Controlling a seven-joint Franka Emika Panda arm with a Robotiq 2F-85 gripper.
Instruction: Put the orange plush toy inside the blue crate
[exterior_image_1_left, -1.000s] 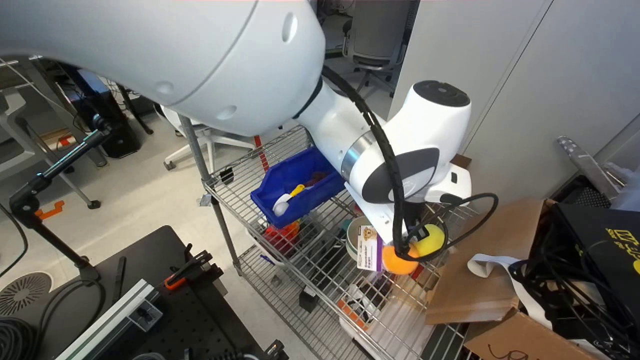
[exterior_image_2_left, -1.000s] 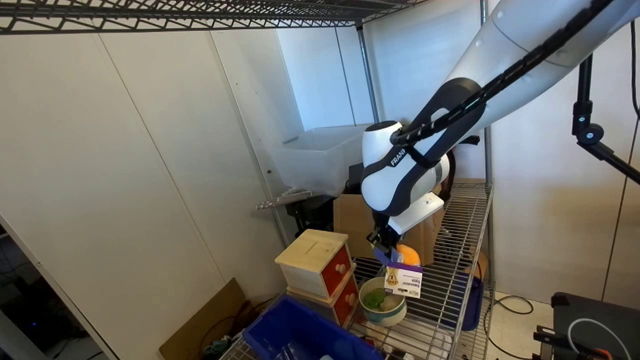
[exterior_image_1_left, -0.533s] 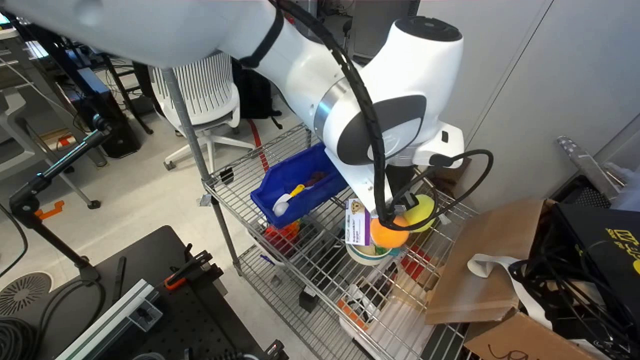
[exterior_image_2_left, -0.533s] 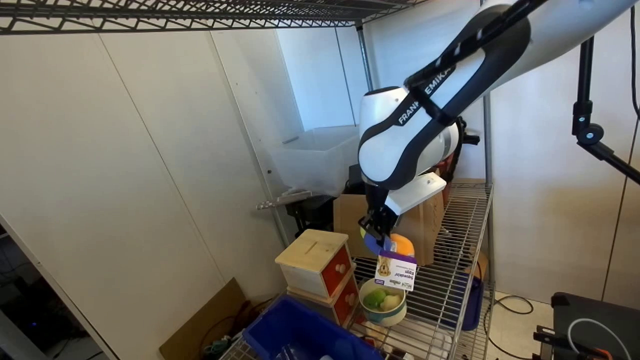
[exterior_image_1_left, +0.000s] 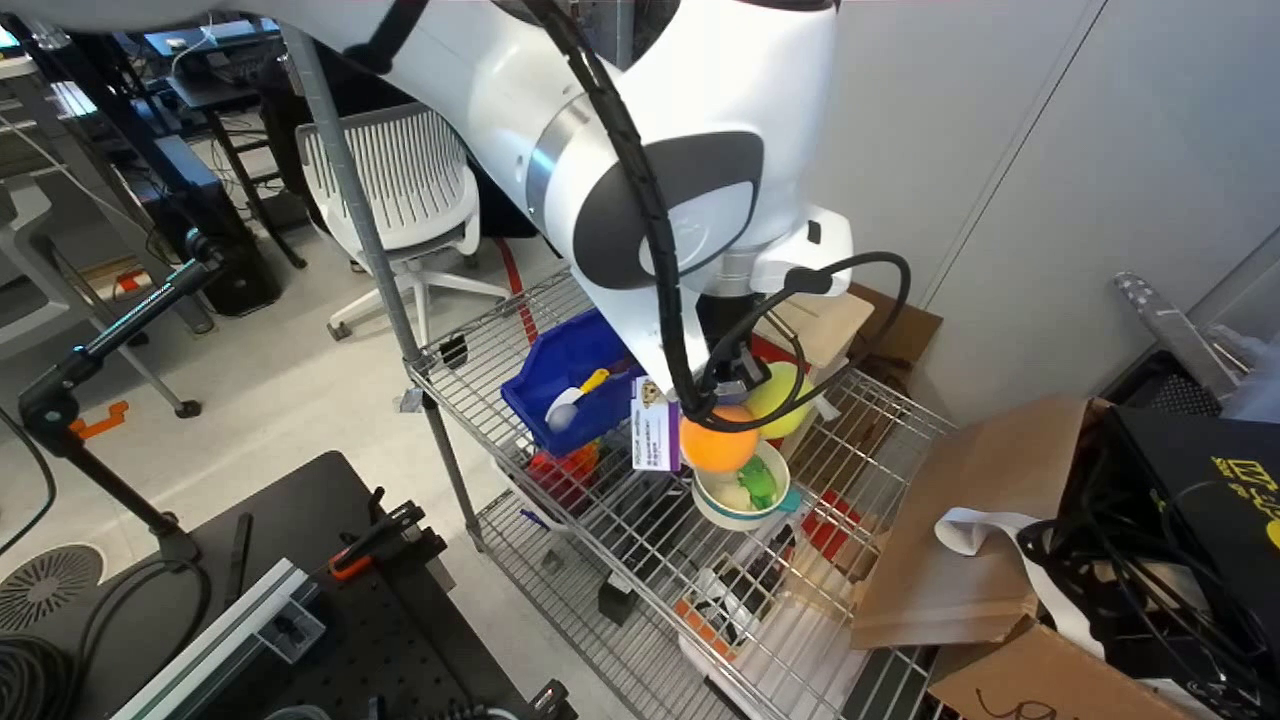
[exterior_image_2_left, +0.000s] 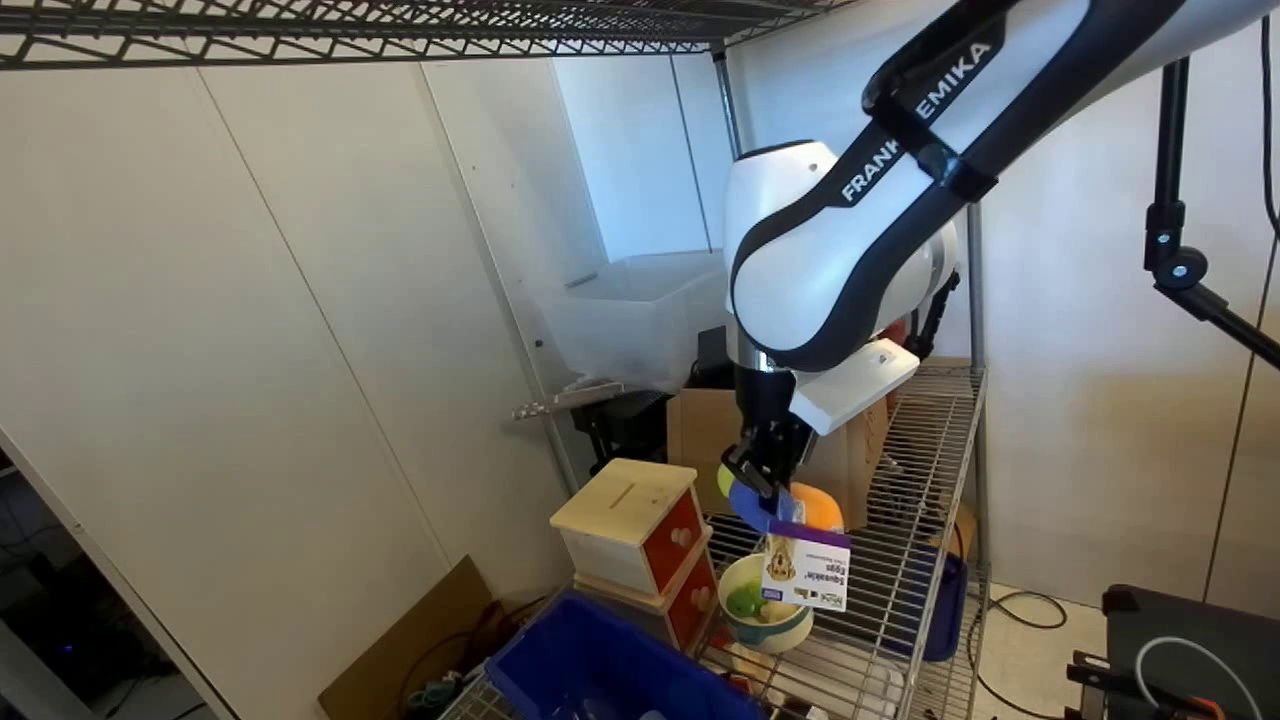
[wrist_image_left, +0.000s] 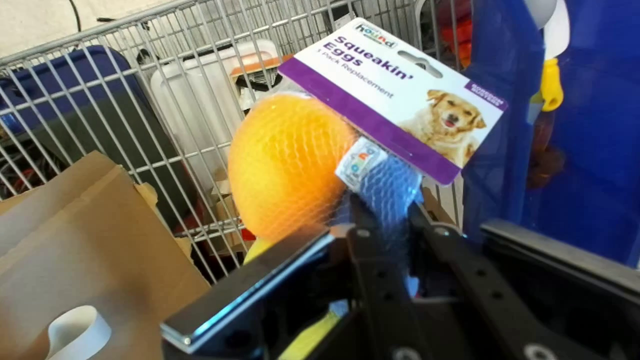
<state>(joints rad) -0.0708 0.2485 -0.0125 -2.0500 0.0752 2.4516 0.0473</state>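
From two o'clock in an exterior view, the arm (exterior_image_2_left: 830, 270) slopes down over the wire shelf (exterior_image_2_left: 905, 500); pale wall panels (exterior_image_2_left: 300, 300) stand at nine. In the wrist view, the gripper (wrist_image_left: 386, 204) grasps a blue plush toy (wrist_image_left: 387, 182); the round, netted orange plush toy (wrist_image_left: 285, 165) hangs at its ten o'clock, outside the plastic blue crate (wrist_image_left: 590, 165).

The gripper (wrist_image_left: 388, 209) pinches a netted blue plush egg (wrist_image_left: 387, 180). Beside it is the orange plush egg (wrist_image_left: 290, 165). The purple-banded Squeakin' Eggs card (wrist_image_left: 395, 95) slants across the upper middle. At right, a yellow-handled utensil (wrist_image_left: 552, 85) is in the blue crate (wrist_image_left: 600, 175); at left are a wire shelf (wrist_image_left: 100, 31) and cardboard flap (wrist_image_left: 100, 225).
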